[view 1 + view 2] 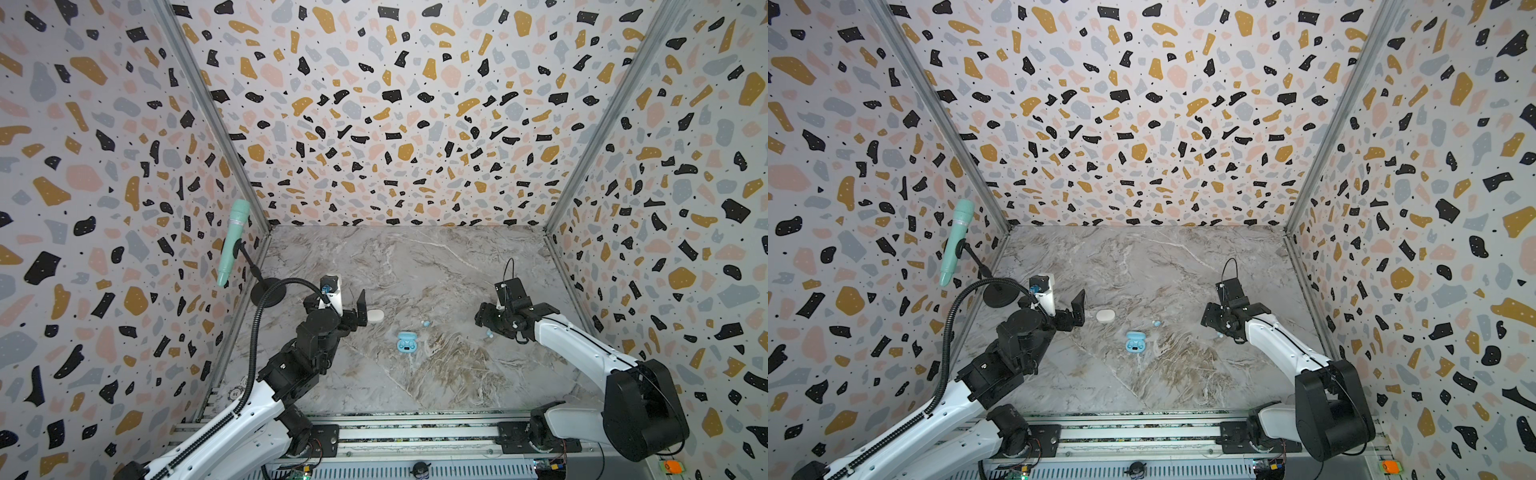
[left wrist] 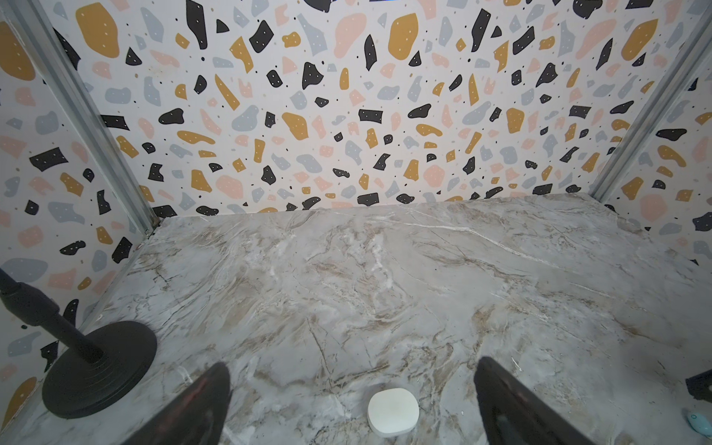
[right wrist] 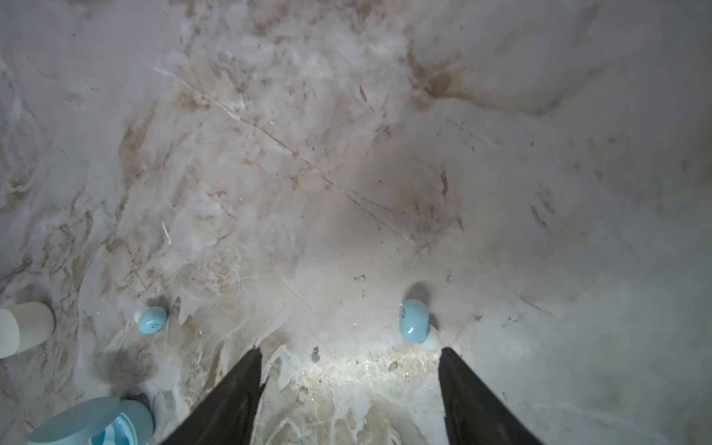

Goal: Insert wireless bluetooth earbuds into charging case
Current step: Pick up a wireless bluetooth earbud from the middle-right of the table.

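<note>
Earbuds (image 1: pixel 426 323), two light blue ones, lie loose on the marble counter (image 1: pixel 415 257), low and right of centre in both top views. The rightmost earbud (image 3: pixel 414 321) sits just beside one fingertip of the right hand (image 3: pixel 350 350), whose jaws stand apart, gripping nothing. The open blue case (image 1: pixel 405 341) sits lower centre. The left hand (image 2: pixel 351 362), spread wide and empty, hangs near the closed white case (image 2: pixel 393 411).

We find the marble table (image 1: pixel 415 257) open from eleven to two o'clock, and again at six. The microphone stand (image 1: pixel 268 293) blocks nine o'clock. Mid-table the blue case (image 1: pixel 405 341) stands, with the white case (image 1: pixel 376 316) at ten o'clock of it and a blue earbud (image 1: pixel 426 323) at two, small gaps between.
</note>
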Robot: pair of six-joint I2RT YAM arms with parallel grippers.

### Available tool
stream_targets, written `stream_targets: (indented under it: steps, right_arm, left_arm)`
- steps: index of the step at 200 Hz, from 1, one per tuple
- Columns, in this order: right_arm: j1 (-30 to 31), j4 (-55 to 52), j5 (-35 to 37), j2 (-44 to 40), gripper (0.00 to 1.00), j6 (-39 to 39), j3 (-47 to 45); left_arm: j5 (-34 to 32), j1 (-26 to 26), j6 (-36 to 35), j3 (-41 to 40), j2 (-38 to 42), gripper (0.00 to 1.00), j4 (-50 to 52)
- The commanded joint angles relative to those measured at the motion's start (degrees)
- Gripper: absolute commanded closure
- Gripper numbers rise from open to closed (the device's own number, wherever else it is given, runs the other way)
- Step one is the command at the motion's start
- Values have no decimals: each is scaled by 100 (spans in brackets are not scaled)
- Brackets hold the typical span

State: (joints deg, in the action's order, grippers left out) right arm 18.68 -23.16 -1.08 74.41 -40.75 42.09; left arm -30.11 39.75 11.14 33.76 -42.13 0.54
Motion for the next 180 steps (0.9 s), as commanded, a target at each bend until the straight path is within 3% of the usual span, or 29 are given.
stream_targets:
  steps: [1, 79, 180]
  right_arm:
    - [-31, -70, 14, -66, 28, -368, -59]
    - [-40, 35, 115, 133, 35, -372, -174]
    - [-267, 257, 7, 434, 54, -91, -236]
  left_arm:
    - [97, -37, -101, -23, 3, 0, -14]
    - [245, -37, -106, -28, -41, 0, 10]
    - [307, -37, -137, -27, -94, 0, 6]
